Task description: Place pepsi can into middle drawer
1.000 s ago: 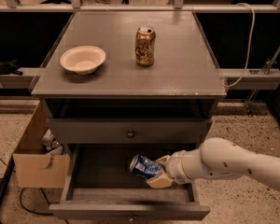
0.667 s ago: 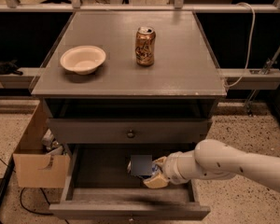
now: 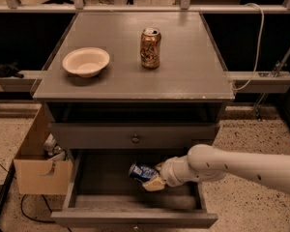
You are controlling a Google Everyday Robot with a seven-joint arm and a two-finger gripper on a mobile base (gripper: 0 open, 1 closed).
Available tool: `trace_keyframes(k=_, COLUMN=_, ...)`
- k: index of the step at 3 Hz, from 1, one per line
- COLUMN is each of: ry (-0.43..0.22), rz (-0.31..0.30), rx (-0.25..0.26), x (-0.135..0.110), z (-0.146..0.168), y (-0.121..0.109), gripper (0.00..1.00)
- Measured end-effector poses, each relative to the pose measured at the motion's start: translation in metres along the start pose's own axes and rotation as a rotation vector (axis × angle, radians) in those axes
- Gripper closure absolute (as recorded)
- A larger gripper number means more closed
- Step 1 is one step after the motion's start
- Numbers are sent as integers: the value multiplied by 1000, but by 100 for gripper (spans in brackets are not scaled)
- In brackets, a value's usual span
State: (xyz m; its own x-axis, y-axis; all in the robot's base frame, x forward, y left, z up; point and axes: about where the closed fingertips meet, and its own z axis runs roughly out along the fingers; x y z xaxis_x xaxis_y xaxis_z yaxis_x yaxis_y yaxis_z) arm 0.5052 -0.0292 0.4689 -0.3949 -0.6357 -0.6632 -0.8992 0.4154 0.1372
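- The pincer (image 3: 153, 181) reaches into the open middle drawer (image 3: 102, 174), right of its centre.
- It is clamped on the pepsi can (image 3: 141, 170), which is tipped sideways inside that drawer.

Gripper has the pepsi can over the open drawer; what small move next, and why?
Probably lower it slightly: the gripper holds the pepsi can on its side inside the middle drawer, and I cannot tell that it rests on the floor.
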Motion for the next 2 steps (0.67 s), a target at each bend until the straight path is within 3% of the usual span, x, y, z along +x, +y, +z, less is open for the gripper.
trace_keyframes(k=2, ry=68, rz=77, rx=-44, x=30, z=64, y=-10, gripper=100)
